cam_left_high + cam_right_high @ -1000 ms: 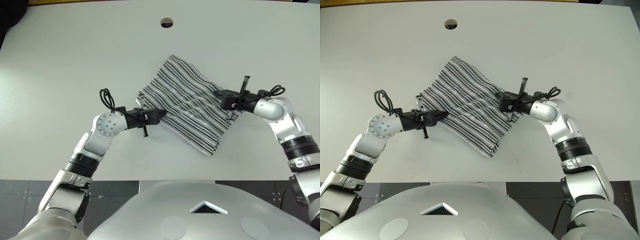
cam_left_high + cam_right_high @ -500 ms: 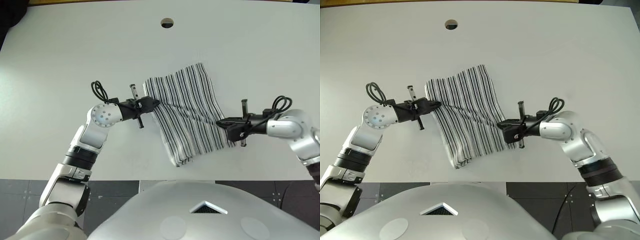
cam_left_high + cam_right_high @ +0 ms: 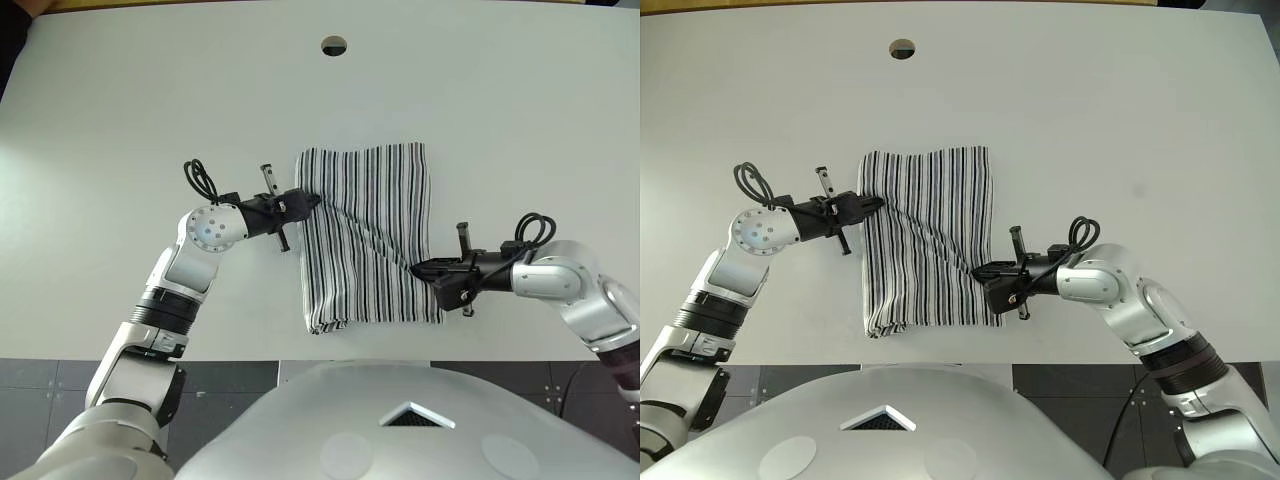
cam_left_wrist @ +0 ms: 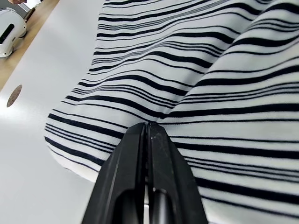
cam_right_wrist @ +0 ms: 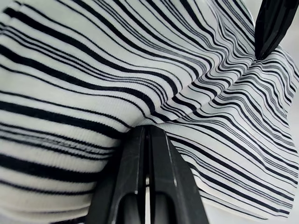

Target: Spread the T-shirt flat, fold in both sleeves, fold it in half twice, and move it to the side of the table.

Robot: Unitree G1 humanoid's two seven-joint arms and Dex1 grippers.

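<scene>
The folded T-shirt (image 3: 365,235) lies on the table (image 3: 150,100) toward its front edge, left gripper (image 3: 312,198) pinched on its far left corner, right gripper (image 3: 418,267) pinched on its near right edge, so I'd slide both sideways together and low, lest the folds open

- You will find a round hole (image 3: 334,45) in the far part of the table (image 3: 120,100).
- A wooden strip (image 3: 300,3) borders the table's far edge.
- A white rounded device (image 4: 9,28) rests on that strip.
- Dark floor tiles (image 3: 40,375) lie beyond the near edge.
</scene>
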